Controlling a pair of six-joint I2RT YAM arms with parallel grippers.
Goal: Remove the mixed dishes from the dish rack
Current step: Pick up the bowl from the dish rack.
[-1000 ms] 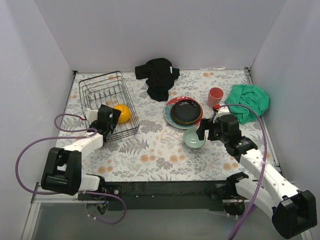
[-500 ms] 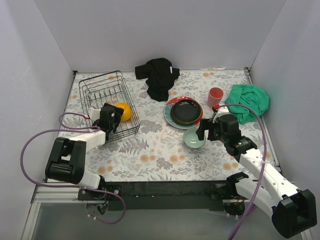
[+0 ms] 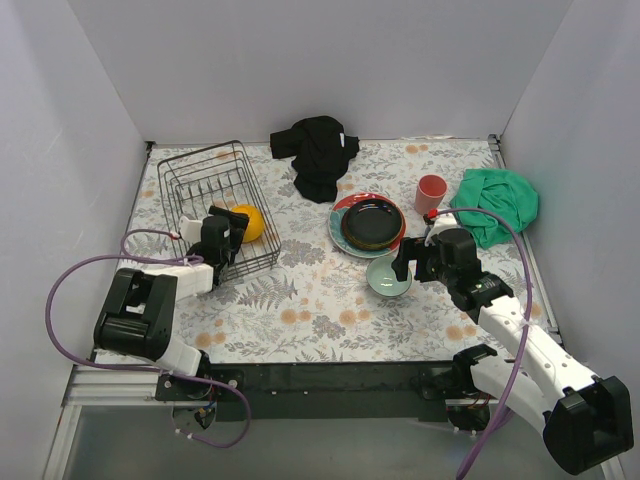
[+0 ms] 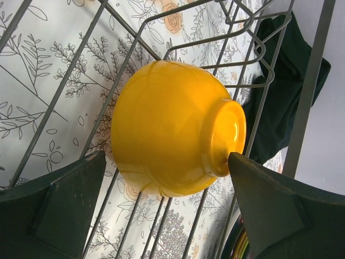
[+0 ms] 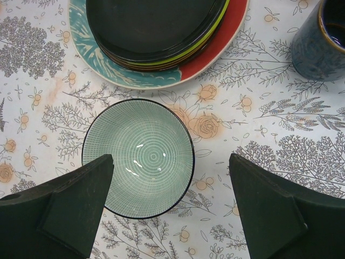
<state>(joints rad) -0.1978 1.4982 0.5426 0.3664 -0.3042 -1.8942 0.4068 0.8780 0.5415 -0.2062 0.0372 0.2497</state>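
The black wire dish rack (image 3: pixel 205 195) stands at the far left and holds one orange bowl (image 3: pixel 246 225), lying on its side. In the left wrist view the bowl (image 4: pixel 172 127) rests on the rack wires (image 4: pixel 64 81), foot to the right. My left gripper (image 3: pixel 222 232) is open, and its fingers (image 4: pixel 54 205) straddle the bowl. My right gripper (image 3: pixel 408 262) is open above a pale green-white bowl (image 5: pixel 141 156) that sits upright on the table. A stack of plates (image 3: pixel 368 222) with the black one on top and a cup stand on the table.
A black cloth (image 3: pixel 317 155) lies at the back centre and a green cloth (image 3: pixel 498 203) at the right. The plate stack (image 5: pixel 161 38) lies just beyond the pale bowl. White walls close in the table on three sides.
My left arm has folded inward and its gripper has edged a little further into the rack toward the orange bowl. The right arm has barely moved.
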